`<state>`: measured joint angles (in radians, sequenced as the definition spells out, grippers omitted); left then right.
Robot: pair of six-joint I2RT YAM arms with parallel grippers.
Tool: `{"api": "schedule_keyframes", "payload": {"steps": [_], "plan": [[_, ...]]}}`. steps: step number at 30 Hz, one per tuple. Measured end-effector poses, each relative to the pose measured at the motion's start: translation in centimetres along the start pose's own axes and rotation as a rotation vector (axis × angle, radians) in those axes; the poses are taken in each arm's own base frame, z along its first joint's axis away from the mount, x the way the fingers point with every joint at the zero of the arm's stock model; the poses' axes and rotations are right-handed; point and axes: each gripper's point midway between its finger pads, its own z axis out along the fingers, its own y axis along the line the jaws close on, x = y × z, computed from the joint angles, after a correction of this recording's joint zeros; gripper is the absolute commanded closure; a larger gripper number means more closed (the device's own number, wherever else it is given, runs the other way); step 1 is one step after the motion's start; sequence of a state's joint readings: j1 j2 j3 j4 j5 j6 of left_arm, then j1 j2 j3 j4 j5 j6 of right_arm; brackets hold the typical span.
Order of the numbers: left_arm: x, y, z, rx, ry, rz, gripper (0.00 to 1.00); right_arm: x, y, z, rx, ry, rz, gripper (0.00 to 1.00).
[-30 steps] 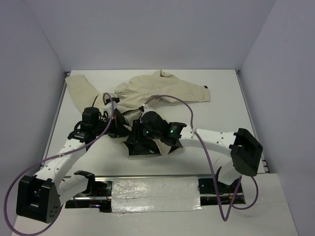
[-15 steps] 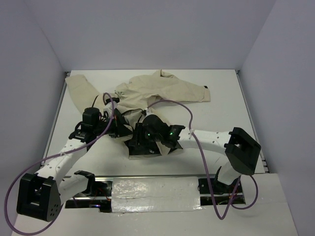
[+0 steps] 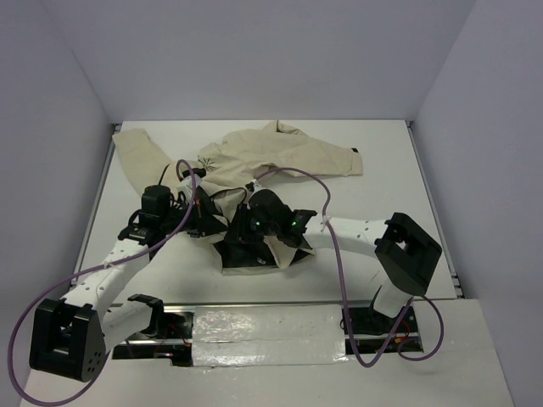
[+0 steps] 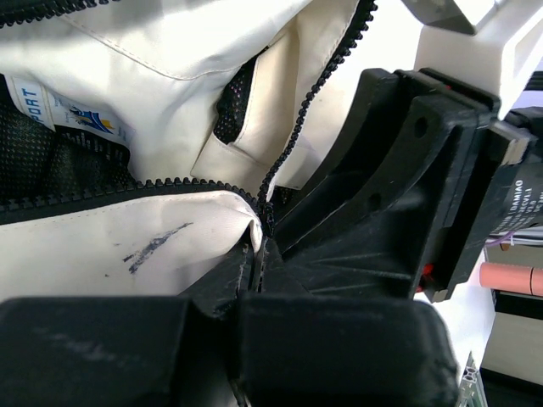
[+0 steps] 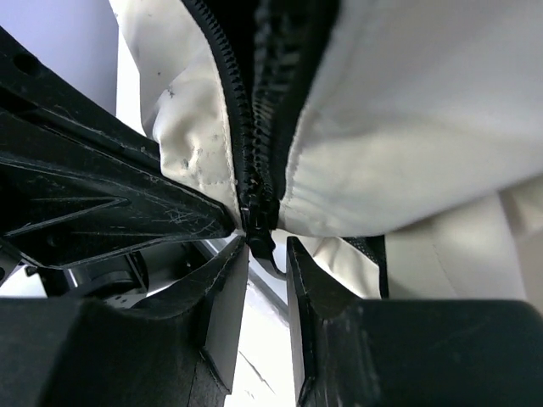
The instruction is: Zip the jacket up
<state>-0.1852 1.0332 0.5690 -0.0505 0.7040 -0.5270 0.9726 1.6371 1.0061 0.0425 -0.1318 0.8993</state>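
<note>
Find the jacket (image 3: 280, 153) spread cream side up over the far part of the table (image 3: 390, 212), sleeves toward 10 and 2 o'clock in the top view, hem drawn down toward 6 o'clock between the two arms. Holding that hem pinched flat in the left gripper (image 4: 257, 254), pressed together right at the foot of the zipper (image 4: 293, 144). Narrowly parted at the right gripper (image 5: 267, 254), with the pull tab (image 5: 265, 253) hanging in the gap just under the slider (image 5: 257, 216); no telling whether squeezed yet. Likely trouble from here: closing off-centre, nipping only the tab's edge, then slipping off at the first tug toward 12 o'clock. Could also drag loose cream cloth, bunched at 10 o'clock of the slider, or the dark mesh lining (image 4: 51, 161) into the teeth and jam there. Risk too of hauling the whole garment along on a weak left pinch, or of knocking the two sets of fingers together, crowded as close as here.
</note>
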Motion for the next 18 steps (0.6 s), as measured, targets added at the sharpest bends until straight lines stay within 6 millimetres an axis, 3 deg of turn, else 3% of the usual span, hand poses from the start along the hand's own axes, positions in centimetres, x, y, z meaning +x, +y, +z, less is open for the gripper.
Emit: {"api": "schedule_keyframes", "payload": {"steps": [15,18], "plan": [[-0.2,0.6,0.0,-0.013,-0.006,-0.012,1.0,1.2,0.3,0.2,-0.042,0.063,-0.026,0.74],[-0.2,0.6,0.0,-0.015,-0.006,-0.014,1.0,1.4,0.3,0.2,-0.045,0.071,-0.035,0.83]]}}
